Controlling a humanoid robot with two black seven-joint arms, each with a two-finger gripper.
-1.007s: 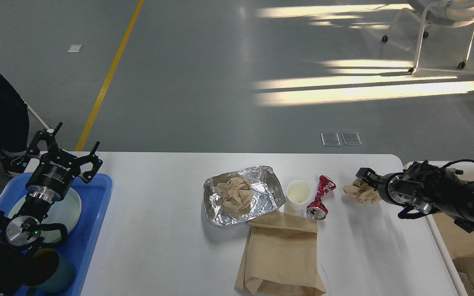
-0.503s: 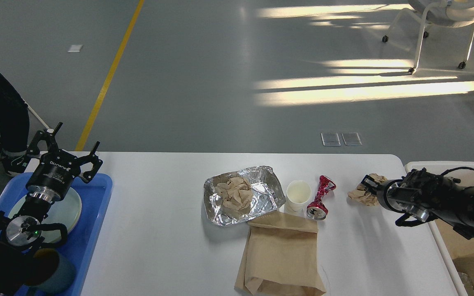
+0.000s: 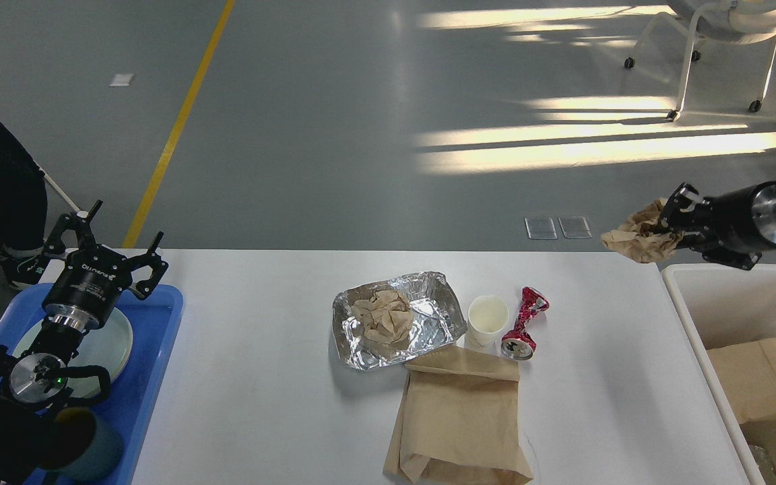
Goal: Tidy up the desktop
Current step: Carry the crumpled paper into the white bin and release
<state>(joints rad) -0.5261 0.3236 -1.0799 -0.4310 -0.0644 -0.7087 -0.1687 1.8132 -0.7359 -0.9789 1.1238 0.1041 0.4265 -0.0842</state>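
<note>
— Where is the right gripper (image 3: 672,217)?
— Up in the air, pinching a crumpled brown paper ball (image 3: 637,236), by the white bin (image 3: 698,296).
— And the left gripper (image 3: 108,246)?
— Fingers spread wide, over the blue tray (image 3: 152,377). The desktop (image 3: 260,404) lies between them.

Paper bag (image 3: 459,421) bottom edge-cropped

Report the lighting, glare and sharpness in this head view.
Head view: sharp overall; bright sunlight bands streak the floor at upper right, washing it out; the foil tray glints; the desktop is evenly lit with soft shadows; the right gripper, dark against the floor, grips crumpled brown paper, slightly soft.
</note>
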